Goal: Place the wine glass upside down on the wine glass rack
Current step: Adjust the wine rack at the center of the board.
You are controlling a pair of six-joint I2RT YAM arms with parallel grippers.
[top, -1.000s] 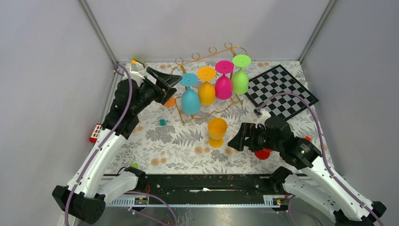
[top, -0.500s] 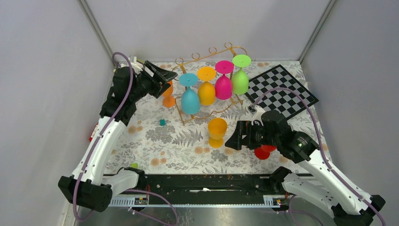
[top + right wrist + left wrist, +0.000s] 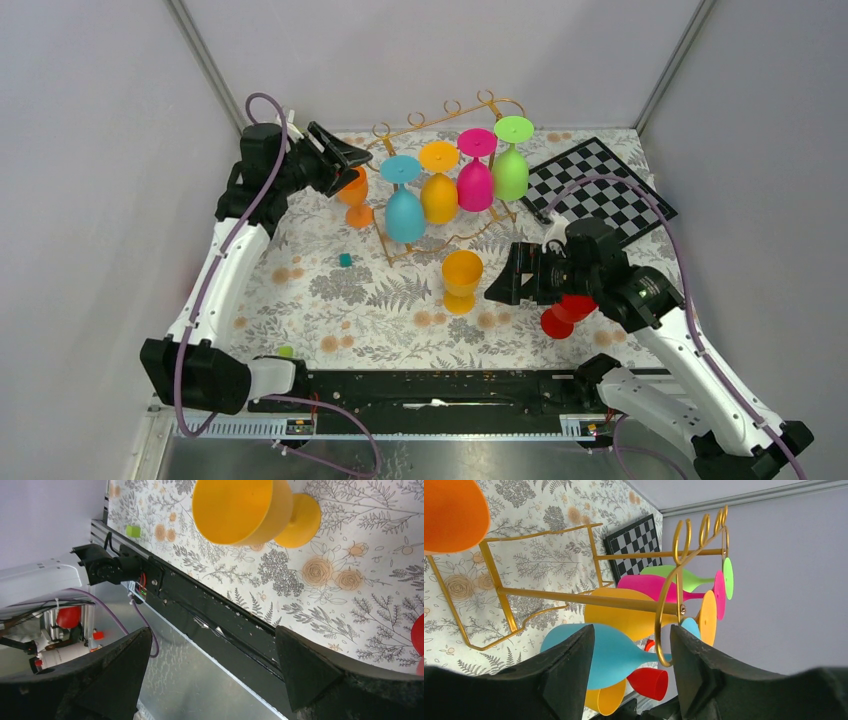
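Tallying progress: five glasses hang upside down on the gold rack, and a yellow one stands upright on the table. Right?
No, four hang on the rack: blue, orange, pink, green, per the top view. The yellow one stands upright.

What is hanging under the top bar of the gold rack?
Four upside-down glasses hang from the gold rack: a blue glass, a yellow-orange glass, a pink glass and a green glass. Their bowls hide part of its wavy base.

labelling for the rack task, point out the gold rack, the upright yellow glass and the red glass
wine glass rack (image 3: 574,598): left wrist view, on its long gold bar
yellow glass (image 3: 462,270): top external view, on its bowl
red glass (image 3: 565,313): top external view, middle of the part showing
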